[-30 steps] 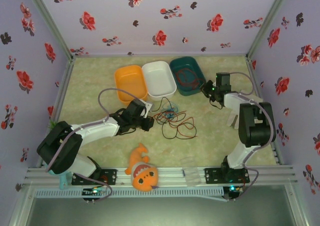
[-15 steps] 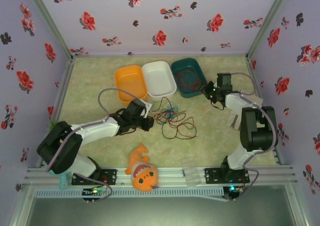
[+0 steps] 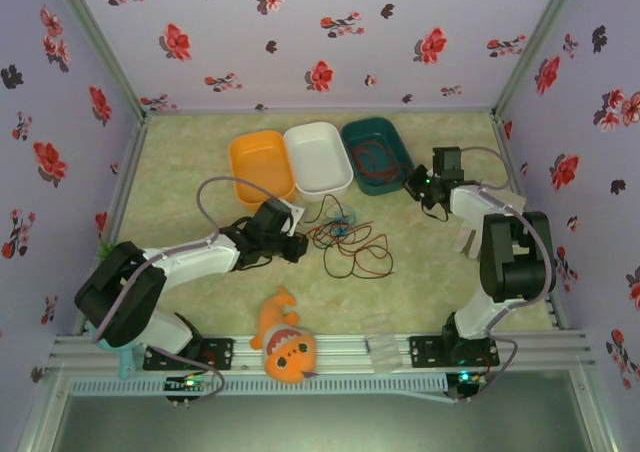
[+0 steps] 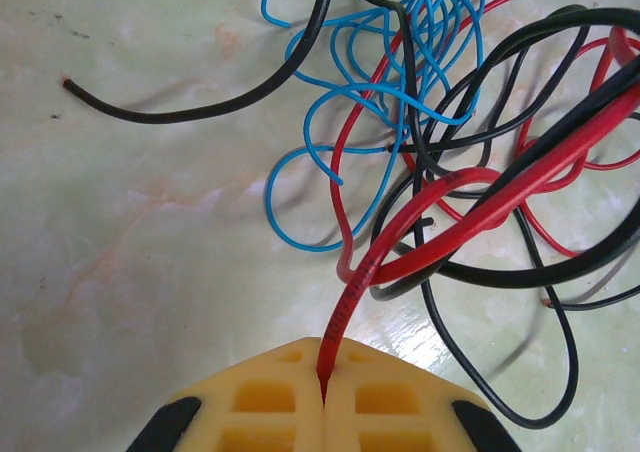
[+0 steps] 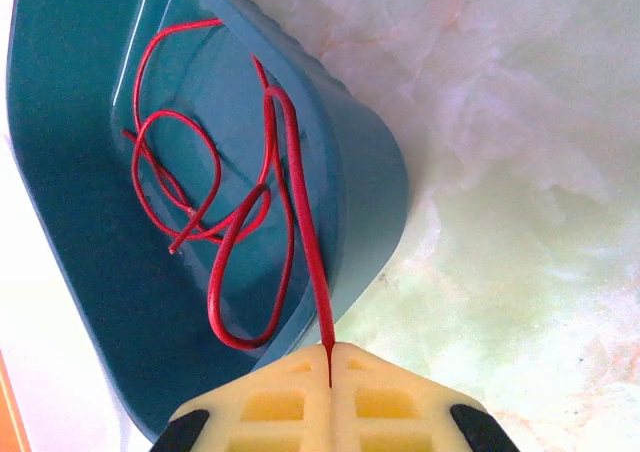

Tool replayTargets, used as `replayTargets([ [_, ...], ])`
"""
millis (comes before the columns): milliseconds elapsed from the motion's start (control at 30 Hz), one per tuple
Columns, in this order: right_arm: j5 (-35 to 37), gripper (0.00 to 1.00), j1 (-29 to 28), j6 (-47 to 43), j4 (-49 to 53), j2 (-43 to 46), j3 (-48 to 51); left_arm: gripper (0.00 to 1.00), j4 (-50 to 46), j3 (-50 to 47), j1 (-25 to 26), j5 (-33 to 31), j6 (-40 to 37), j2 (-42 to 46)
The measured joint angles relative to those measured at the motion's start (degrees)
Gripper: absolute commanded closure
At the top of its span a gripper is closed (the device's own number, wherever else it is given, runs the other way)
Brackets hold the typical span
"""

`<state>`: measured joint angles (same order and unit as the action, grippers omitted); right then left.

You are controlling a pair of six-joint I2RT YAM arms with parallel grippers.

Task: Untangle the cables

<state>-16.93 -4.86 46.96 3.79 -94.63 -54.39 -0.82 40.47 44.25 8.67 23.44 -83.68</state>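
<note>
A tangle of red, black and light blue cables lies mid-table. My left gripper sits at its left edge. In the left wrist view this gripper is shut on a red cable, which rises from the pads into the knot with the blue cable and the black cable. Another red cable lies coiled in the teal bin. My right gripper is shut on that cable's end just outside the bin's wall. In the top view it is at the bin's right corner.
An orange bin and a white bin stand side by side left of the teal one. An orange plush fish lies at the near edge beside a clear plastic piece. Flowered walls close three sides.
The right gripper has shifted slightly right and toward the near side, with the red cable in it. The left arm has not moved.
</note>
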Motion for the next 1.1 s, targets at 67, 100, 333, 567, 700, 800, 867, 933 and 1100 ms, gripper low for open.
replayTargets([
  [67,0.0,1.0,0.0,0.0,0.5,0.0,-0.3,1.0,0.0,0.0,0.0,0.0,0.0,0.0],
  [100,0.0,1.0,0.0,0.0,0.5,0.0,-0.3,1.0,0.0,0.0,0.0,0.0,0.0,0.0],
  [333,0.0,1.0,0.0,0.0,2.2,0.1,-0.7,1.0,0.1,0.0,0.0,0.0,0.0,0.0],
  [567,0.0,1.0,-0.5,-0.5,4.8,2.5,-1.2,1.0,0.1,0.0,0.0,0.0,0.0,0.0],
  [700,0.0,1.0,-1.4,-1.5,5.9,3.1,-4.0,1.0,0.1,0.0,0.0,0.0,0.0,0.0],
  [800,0.0,1.0,-2.2,-2.6,7.3,2.8,-7.1,1.0,0.1,0.0,0.0,0.0,0.0,0.0],
  [867,0.0,1.0,-2.9,-3.5,8.3,1.3,-10.4,1.0,0.1,0.0,0.0,0.0,0.0,0.0],
  [933,-0.1,1.0,-3.6,-4.1,8.9,-1.1,-13.9,1.0,0.1,0.0,0.0,0.0,0.0,0.0],
  [1100,0.0,1.0,-5.2,-6.3,12.3,-10.4,-24.5,1.0,0.1,0.2,0.0,0.0,0.0,0.0],
])
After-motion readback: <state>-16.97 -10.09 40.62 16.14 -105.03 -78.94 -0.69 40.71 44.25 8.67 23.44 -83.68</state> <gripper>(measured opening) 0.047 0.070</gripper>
